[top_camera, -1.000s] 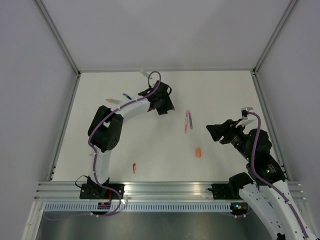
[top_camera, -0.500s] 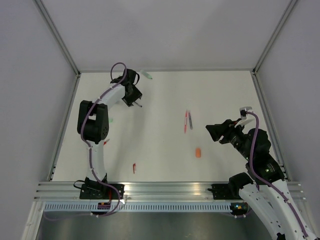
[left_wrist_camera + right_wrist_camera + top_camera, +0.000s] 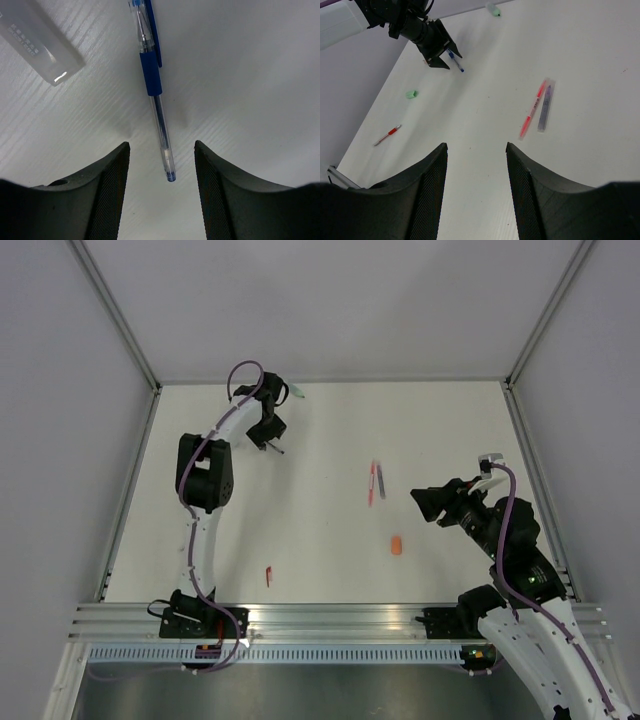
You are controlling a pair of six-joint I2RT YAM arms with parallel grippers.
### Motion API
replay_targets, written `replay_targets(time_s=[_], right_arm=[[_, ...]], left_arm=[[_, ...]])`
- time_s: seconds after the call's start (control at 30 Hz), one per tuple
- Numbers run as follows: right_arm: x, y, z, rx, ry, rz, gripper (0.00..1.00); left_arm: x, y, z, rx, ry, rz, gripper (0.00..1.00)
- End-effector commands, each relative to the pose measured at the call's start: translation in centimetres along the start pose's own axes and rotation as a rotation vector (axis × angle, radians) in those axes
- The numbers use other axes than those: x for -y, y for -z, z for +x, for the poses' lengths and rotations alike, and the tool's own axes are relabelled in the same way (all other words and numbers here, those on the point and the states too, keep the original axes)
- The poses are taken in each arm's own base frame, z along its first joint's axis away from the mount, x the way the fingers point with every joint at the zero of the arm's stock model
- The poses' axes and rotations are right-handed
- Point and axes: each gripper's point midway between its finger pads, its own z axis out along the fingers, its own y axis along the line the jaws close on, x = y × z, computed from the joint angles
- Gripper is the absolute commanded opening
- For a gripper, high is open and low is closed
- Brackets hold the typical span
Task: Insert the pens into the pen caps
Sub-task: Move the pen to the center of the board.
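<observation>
Pen target: blue-gripped clear plastic pen point(image 3: 152, 95) lies near the far-left table point(image 3: 450, 420) corner, rear end inside the spread, empty left end effector point(image 3: 160, 150), long axis running diagonally. Right end effector point(image 3: 476, 150), spread and empty, sits well apart.

Table point(image 3: 240, 75): white, matt, fine wood-like grain streaks up close.
Blue pen point(image 3: 152, 85): clear glossy plastic barrel; opaque blue grip sleeve, duller.
Frosted plastic piece point(image 3: 42, 42) near it: translucent, small print, one bright glint.
Left gripper point(image 3: 161, 146): fingers point(image 3: 112, 190) black, matt, with fine mesh-like texture on inner faces. Right gripper point(image 3: 477, 145) looks alike.
Rail point(image 3: 340, 618) along near edge: ribbed bare metal, satin sheen.
Walls point(image 3: 60, 390): smooth, matt, pale panels.
</observation>
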Motion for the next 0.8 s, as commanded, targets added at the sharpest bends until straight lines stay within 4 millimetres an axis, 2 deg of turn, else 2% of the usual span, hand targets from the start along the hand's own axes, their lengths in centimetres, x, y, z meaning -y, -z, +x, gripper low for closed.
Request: replay_targets(time_s=[0.0,0.23,0.33,0.37,0.43,0.47,0.5,0.53,0.6,0.63,0.7,0.73,0.77], right_arm=[[-0.5,-0.2,-0.6,0.026,0.007,-0.024,0.56],[-0.6,-0.1,-0.7,0.029,0.01,-0.029,0.56],[-0.6,-0.1,-0.8,0.032,0.01,-0.029,0.56],[-0.7,0.0,-1.0,0.035,0.011,-0.032,0.56],[-0.8,0.1,-1.0,0.036,0.007,-0.037,0.56],[-0.9,0.2,-1.1,0.039,0.007,-0.038,0.56],[-0.9,0.2,-1.1,0.038,0.007,-0.039,0.56],[-0.9,0.3,-1.1,0.043,0.006,-0.04,0.56],[-1.0,0.4,-1.2,0.045,0.004,-0.043,0.56],[-1.2,0.4,-1.3,0.046,0.002,-0.053,0.56],[-1.4,0.5,-1.4,0.048,0.003,-0.059,0.56],[-1.4,0.6,-1.4,0.046,0.003,-0.06,0.56],[-1.5,0.6,-1.6,0.05,0.003,-0.058,0.56]], left_arm=[[-1.6,-0.7,-0.3,0.015,0.015,-0.111,0.6],[-1.7,-1.7,-0.1,0.025,-0.011,-0.12,0.56],[-2.2,-1.9,0.7,0.007,-0.029,-0.137,0.46],[-2.5,-2.1,1.1,-0.003,-0.039,-0.141,0.37],[-2.3,-1.7,2.0,-0.02,-0.075,-0.122,0.3],[-2.2,-2.2,2.7,-0.026,-0.097,-0.105,0.24],[-2.0,-1.7,3.1,-0.027,-0.115,-0.086,0.21],[-2.5,-1.8,4.6,-0.043,-0.158,-0.096,0.2],[-2.0,-1.4,5.9,-0.037,-0.202,-0.066,0.16],[-1.9,-0.9,7.9,-0.052,-0.267,-0.053,0.13],[-0.9,-0.2,10.2,-0.059,-0.36,-0.002,0.1],[-0.6,0.7,12.9,-0.072,-0.43,0.017,0.07],[-0.3,1.1,14.3,-0.079,-0.466,0.033,0.02]])
